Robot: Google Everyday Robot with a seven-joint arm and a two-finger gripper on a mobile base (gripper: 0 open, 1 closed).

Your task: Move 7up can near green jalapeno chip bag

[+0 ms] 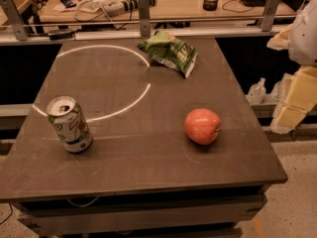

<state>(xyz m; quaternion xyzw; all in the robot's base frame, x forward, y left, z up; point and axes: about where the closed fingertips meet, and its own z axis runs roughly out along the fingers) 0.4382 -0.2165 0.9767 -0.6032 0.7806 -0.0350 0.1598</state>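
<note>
The 7up can (70,124) stands upright on the dark table (148,172) near its front left; it has a white and green label and an opened silver top. The green jalapeno chip bag (170,51) lies crumpled at the table's far edge, near the middle. They are far apart. My gripper (295,100) is at the right edge of the view, a white and yellowish shape beyond the table's right side, away from both the can and the bag. It holds nothing that I can see.
A red apple (202,126) sits on the table's right half, between the can and my gripper. A bright ring of light crosses the table top. A metal rail (143,14) and a cluttered desk run behind the table. A small bottle (257,90) stands lower on the right.
</note>
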